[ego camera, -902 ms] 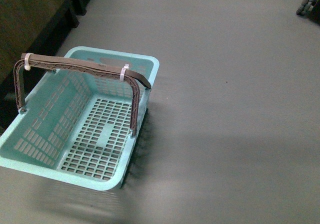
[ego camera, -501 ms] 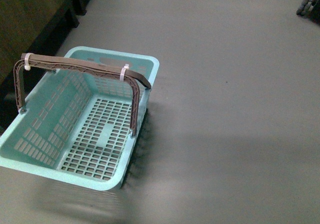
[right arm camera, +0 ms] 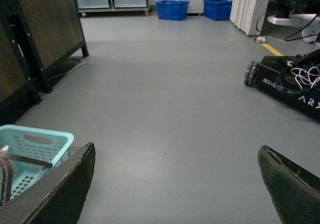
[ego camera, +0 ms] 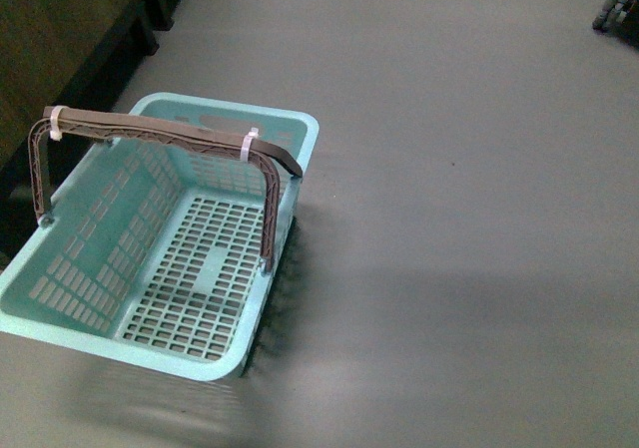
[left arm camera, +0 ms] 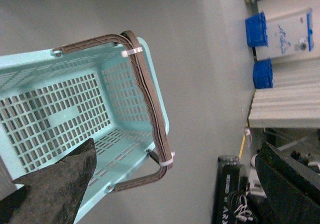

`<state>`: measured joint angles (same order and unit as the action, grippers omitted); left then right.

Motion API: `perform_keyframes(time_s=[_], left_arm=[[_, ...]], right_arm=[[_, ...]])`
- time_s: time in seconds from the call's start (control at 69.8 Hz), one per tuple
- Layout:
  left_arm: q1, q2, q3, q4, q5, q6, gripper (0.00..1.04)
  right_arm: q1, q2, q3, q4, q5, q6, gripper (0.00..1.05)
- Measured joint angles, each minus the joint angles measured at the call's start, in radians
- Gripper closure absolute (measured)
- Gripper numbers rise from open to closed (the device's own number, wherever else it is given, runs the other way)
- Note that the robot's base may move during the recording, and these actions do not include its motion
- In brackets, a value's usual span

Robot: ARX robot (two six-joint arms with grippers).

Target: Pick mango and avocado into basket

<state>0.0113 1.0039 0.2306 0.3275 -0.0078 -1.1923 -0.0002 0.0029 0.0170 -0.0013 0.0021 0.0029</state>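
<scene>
**Left tool** point(left arm camera: 177, 149): fingers are standing wide apart, gripping nothing. It is hanging above the basket point(left arm camera: 50, 109) and looking down into it.

**Right tool** point(right arm camera: 175, 151): fingers are likewise spread and carrying nothing. It is facing out along the bare floor point(right arm camera: 165, 99).

**Basket:** it is sitting on the floor at about 8 o'clock in the front view and holding nothing. Its brown handle point(ego camera: 170, 129), bound with white ties point(ego camera: 248, 145), is standing upright across the opening.

**Mango, avocado:** neither is showing in any view, so both picks are judged not yet done.

**Hazards (judged):**
- With no fruit in sight, a reach would be going in blind.
- The raised handle is spanning the opening, so an arm bringing fruit in low may be catching on it.
- The basket looks light, and a knock may be sliding it along the floor.
- Smooth, rounded fruit may be slipping from the fingers, or rolling away if dropped outside the rim.

**Writing:**
- The black wheeled base point(right arm camera: 290, 84), at 2 o'clock in the right wrist view, is showing "ARX" in white, with "DESIGNED" partly legible beside it.
- The white cabinet point(left arm camera: 282, 34) behind the blue crates point(right arm camera: 172, 9) is bearing a blue script mark, too small to read.
</scene>
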Motion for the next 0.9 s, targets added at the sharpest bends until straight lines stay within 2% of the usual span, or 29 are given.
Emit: perform_keyframes(time_s=[0.129,0.229,0.329,0.544,0.802,0.902], left_arm=[[-0.100,0.447,0.145,0.185,-0.078,-0.093,0.09],[-0.150,0.713,0.278,0.213,-0.110,-0.142,0.08],[-0.195,1.006,0.499,0.209,-0.135,-0.182,0.08],[-0.218,1.234,0.760,0.212,-0.118,-0.186,0.09],[-0.216,1.408,0.972,0.203,-0.100,-0.178,0.09],[-0.216,1.437,1.011,0.203,-0.089,-0.165,0.24]], right_arm=[[0.000,0.000,0.000,0.000,0.000,0.000,0.09],[0.000,0.000,0.000,0.000,0.000,0.000,0.09],[0.000,0.000,0.000,0.000,0.000,0.000,0.09],[0.000,0.000,0.000,0.000,0.000,0.000,0.09],[0.000,0.000,0.000,0.000,0.000,0.000,0.09],[0.000,0.000,0.000,0.000,0.000,0.000,0.09]])
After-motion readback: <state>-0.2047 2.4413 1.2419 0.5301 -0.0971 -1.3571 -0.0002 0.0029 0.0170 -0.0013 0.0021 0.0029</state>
